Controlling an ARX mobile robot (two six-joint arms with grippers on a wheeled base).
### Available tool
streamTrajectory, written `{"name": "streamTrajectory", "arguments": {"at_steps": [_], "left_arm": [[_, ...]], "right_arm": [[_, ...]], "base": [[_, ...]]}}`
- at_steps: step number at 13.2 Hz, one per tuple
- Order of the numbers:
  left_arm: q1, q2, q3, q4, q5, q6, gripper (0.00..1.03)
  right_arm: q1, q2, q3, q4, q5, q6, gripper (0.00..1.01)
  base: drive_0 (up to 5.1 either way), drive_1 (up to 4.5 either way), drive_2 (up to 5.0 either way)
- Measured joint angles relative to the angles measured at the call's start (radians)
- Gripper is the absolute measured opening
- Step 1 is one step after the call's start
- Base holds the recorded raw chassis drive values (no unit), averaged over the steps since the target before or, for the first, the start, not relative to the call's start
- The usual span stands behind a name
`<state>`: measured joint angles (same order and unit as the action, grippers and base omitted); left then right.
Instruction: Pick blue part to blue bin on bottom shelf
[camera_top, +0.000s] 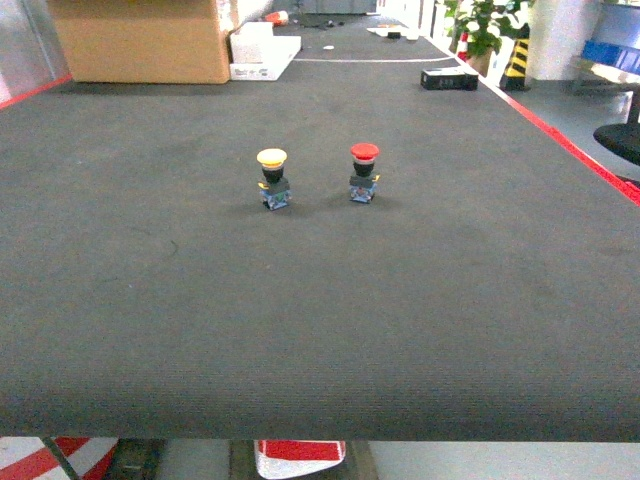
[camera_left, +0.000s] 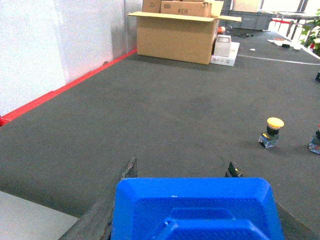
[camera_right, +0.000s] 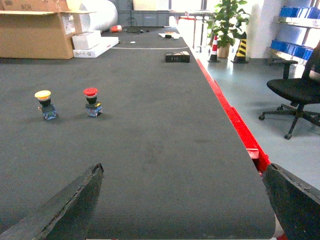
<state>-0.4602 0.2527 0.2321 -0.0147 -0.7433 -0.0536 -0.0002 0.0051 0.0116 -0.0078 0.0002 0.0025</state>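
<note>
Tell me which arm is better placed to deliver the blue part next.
Left. The left gripper appears to hold the blue part between its fingers, while the right gripper hangs open and empty.

Two push buttons, the yellow-capped one (camera_top: 272, 178) and the red-capped one (camera_top: 364, 172), stand mid-mat (camera_top: 320, 320); a cardboard box (camera_top: 140, 40) blocks the far left corner.
</note>
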Motion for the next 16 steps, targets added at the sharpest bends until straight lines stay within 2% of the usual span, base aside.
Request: {"name": "streamTrajectory", "arguments": {"at_steps": [4, 16], "left_arm": [[0.0, 0.001, 0.0, 0.0, 0.0, 0.0, 0.43], [0.0, 0.001, 0.0, 0.0, 0.003, 0.0, 0.43]], "right_arm": [[0.0, 0.0, 0.0, 0.002, 0.0, 0.0, 0.98], [0.0, 0.0, 0.0, 0.002, 0.0, 0.0, 0.98]], "base": [[-0.3, -0.28, -0.3], [-1.7, -1.65, -1.7]]}}
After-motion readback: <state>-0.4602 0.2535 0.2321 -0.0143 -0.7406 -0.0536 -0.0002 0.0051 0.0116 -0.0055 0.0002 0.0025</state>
